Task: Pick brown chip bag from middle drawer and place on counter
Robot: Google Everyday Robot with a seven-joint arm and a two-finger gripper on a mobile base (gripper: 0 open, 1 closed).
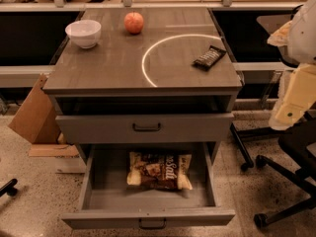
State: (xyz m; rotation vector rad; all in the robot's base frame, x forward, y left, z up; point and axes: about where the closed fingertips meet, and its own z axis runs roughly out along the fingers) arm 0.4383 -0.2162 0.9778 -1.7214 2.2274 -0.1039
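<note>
One camera looks down from high in front, fairly near, on the counter (108, 63) and open middle drawer (148, 217); the gripper (289, 113) shows at the right edge.

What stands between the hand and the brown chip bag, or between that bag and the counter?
Nothing visible. The middle drawer is pulled open and the brown chip bag lies uncovered inside. The hand is off to the right. The white bowl, apple and candy bar leave most of the counter bare.

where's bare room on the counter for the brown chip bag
Bare: the counter front left, between bowl and white arc, and inside the arc, left of the candy bar. Crowded: back edge by bowl and apple. Gripper hangs beyond the counter's right edge.
</note>
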